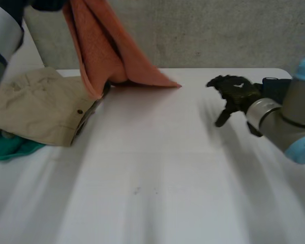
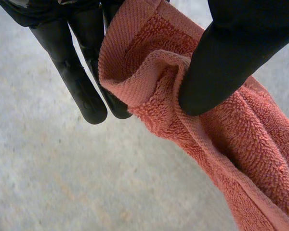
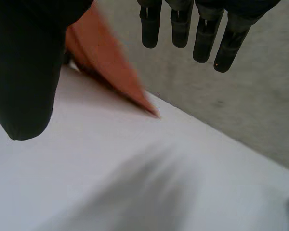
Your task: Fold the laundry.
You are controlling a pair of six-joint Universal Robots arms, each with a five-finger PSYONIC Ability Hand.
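**Orange towel lifted at the table's far left**

The left hand is clamped on the orange towel: in the left wrist view a bunched fold of the terry cloth is pinched between the thumb and the fingers. In the head view the towel hangs down in long folds from above the far left of the white table. Its lower part trails onto the tabletop, with one pointed corner lying flat near the far edge (the same corner shows beyond the right hand's thumb in the right wrist view).

The right hand hovers over the right side of the table, well apart from the towel, its fingers straight and spread and holding nothing.

A beige garment lies on the left of the table, just beside the hanging towel, and a teal cloth sticks out from under its near edge.
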